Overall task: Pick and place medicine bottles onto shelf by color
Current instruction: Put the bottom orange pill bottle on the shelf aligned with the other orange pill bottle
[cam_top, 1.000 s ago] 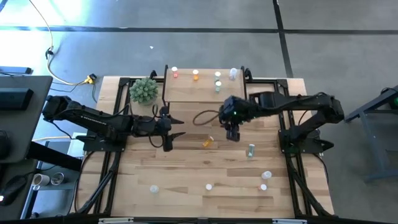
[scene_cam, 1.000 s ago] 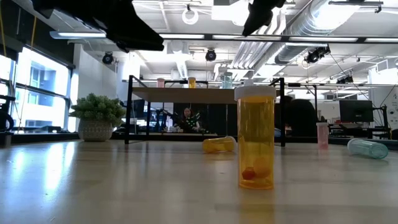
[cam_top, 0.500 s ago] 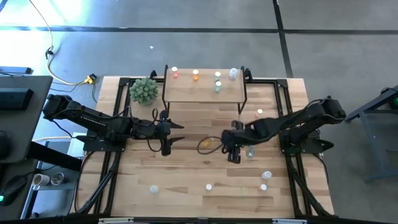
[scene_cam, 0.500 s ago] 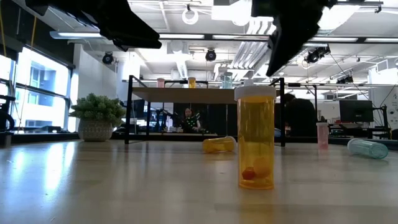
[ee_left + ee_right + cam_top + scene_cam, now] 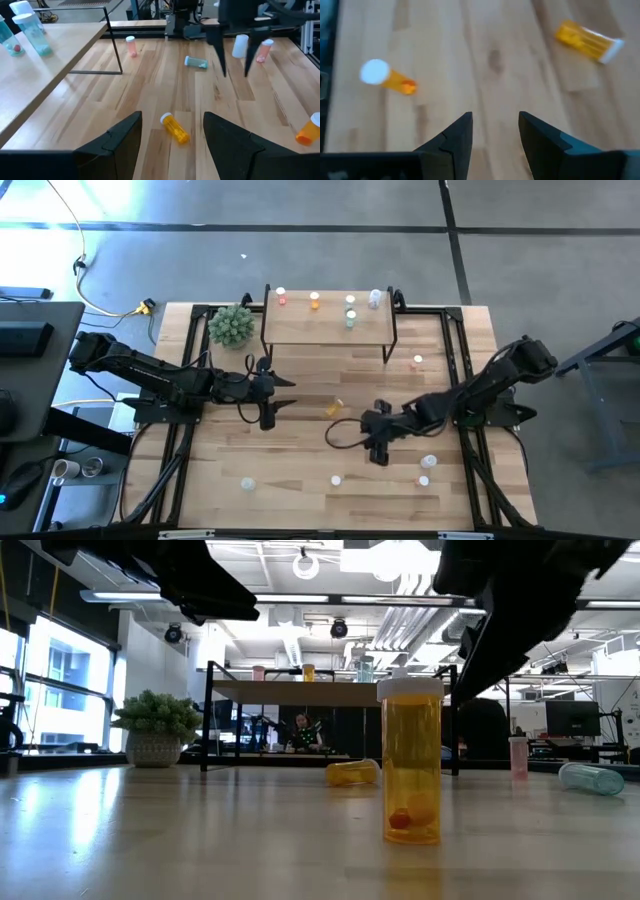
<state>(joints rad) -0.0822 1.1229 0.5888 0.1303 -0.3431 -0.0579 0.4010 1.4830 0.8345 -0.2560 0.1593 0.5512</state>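
The shelf point(image 5: 325, 325) stands at the table's far edge with several bottles on top, among them red point(image 5: 281, 298), orange point(image 5: 315, 301) and green point(image 5: 350, 314). An orange bottle point(image 5: 335, 408) lies on its side mid-table; it also shows in the left wrist view point(image 5: 175, 128). Another orange bottle point(image 5: 411, 762) stands upright near the front edge point(image 5: 336, 478). My right gripper point(image 5: 379, 452) is open and empty above the table between these two, fingers pointing down point(image 5: 235, 74). My left gripper point(image 5: 278, 394) is open and empty, left of the lying orange bottle.
A spiky green plant point(image 5: 231, 326) stands left of the shelf. A teal bottle point(image 5: 196, 62) lies behind my right gripper. White point(image 5: 428, 463) and pink point(image 5: 424, 479) bottles stand at the near right, a pink one point(image 5: 417, 361) right of the shelf, a pale one point(image 5: 247, 482) at the near left.
My right gripper has gone from just in front of the shelf toward the table's near edge, past the lying orange bottle, staying open and empty. No bottle has moved.
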